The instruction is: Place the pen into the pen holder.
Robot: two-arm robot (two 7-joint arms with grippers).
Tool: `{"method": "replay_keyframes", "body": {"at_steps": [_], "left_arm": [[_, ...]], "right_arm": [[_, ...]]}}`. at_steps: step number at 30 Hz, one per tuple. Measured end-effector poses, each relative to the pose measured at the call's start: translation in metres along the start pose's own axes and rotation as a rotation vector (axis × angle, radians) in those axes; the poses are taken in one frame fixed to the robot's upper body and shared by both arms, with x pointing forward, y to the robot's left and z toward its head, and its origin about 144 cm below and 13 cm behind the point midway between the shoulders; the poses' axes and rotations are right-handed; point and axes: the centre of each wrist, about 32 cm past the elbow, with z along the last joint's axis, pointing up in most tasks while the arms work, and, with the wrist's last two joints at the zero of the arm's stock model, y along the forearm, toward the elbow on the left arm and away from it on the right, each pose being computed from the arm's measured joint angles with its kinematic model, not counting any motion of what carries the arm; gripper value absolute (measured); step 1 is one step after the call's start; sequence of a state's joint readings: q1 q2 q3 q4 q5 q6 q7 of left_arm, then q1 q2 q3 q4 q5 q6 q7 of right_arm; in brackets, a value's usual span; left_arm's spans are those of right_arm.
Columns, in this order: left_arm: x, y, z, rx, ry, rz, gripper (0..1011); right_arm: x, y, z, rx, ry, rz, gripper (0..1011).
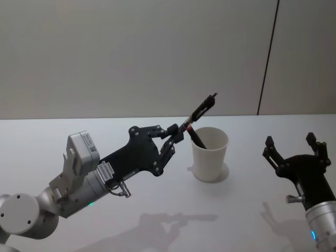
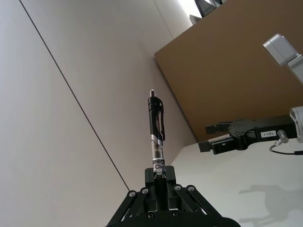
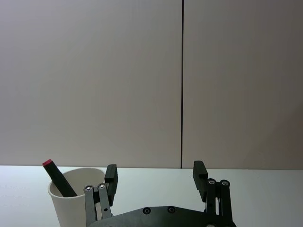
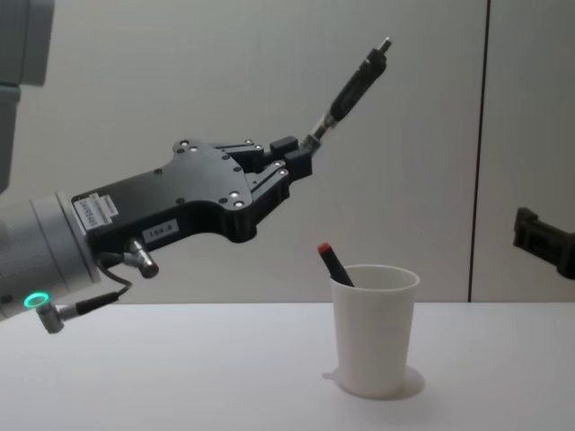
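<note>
1. Plainly, the left gripper (image 4: 296, 160) pinches the pen (image 4: 355, 83) by its lower end, above the pen holder (image 4: 373, 332) and to the holder's left; the pen's long axis slants upward toward the holder, clicker end topmost.
2. The holder stands on the table (image 4: 180, 377) with a red-tipped marker (image 4: 334, 263) leaning inside; the left arm is nearer; the right gripper (image 1: 290, 146), spread and empty, hovers to the holder's right.
3. The pen's writing tip is hidden between the left gripper's fingers.

Soft even light; faint shadow beneath the left gripper (image 1: 180, 130).
</note>
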State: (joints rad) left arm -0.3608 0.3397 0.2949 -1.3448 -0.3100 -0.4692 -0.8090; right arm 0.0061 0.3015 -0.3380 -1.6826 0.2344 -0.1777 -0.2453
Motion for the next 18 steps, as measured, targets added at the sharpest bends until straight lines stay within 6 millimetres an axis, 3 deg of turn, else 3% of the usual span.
{"method": "replay_keyframes", "body": {"at_steps": [18], "left_arm": [[0.0019, 0.0002, -0.0008, -0.001, 0.007, -0.031, 138]], "right_arm": [[0.0028, 0.0002, -0.0003, 0.01, 0.006, 0.042, 1002]]}}
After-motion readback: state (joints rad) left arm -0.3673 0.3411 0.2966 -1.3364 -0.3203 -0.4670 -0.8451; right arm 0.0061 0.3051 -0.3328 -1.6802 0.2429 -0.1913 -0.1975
